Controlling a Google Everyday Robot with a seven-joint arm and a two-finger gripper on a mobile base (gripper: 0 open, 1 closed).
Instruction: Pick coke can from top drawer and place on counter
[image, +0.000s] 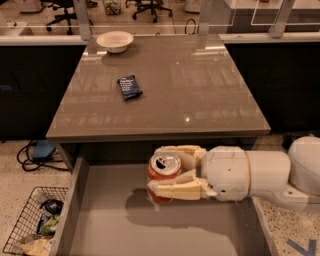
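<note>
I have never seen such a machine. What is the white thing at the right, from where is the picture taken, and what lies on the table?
The white thing is a robot arm ending in a beige two-finger claw. One camera looks down from above; its mounting is unknown. The claw is shut on a small orange-red soda can with a silver top, over the open, wide grey drawer. On the glossy grey-brown counter lie a flat dark blue snack packet and, at the far edge, a white bowl. A wire basket of trash stands on the floor.
</note>
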